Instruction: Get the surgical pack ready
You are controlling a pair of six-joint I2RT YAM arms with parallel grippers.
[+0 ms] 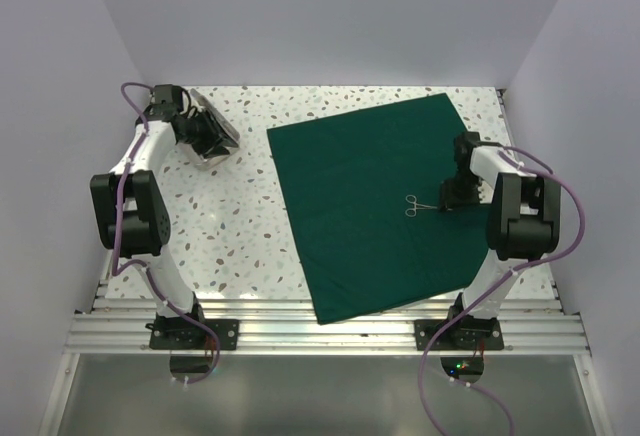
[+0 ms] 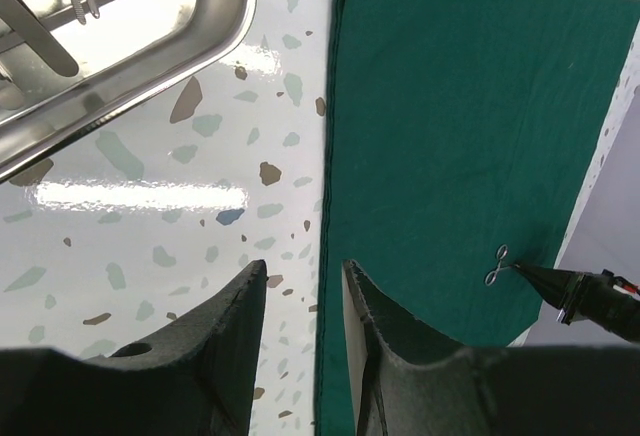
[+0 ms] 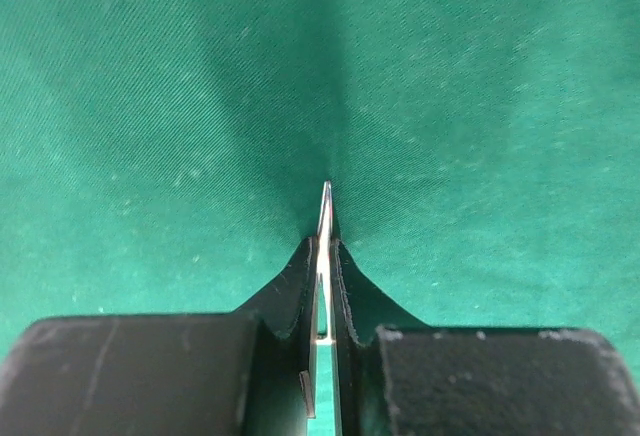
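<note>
The surgical pack, a dark green drape, lies spread flat on the speckled table, and it fills the right wrist view. My right gripper hangs low over its right part, shut on a small steel ring-handled instrument. The thin metal edge of the instrument pokes out past the right gripper. My left gripper stands open over bare table beside the drape's edge, with nothing between its fingers. In the left wrist view the instrument shows far off.
A shiny steel tray sits at the back left by the left gripper. More steel instruments lie inside its rim. White walls close in the table on three sides.
</note>
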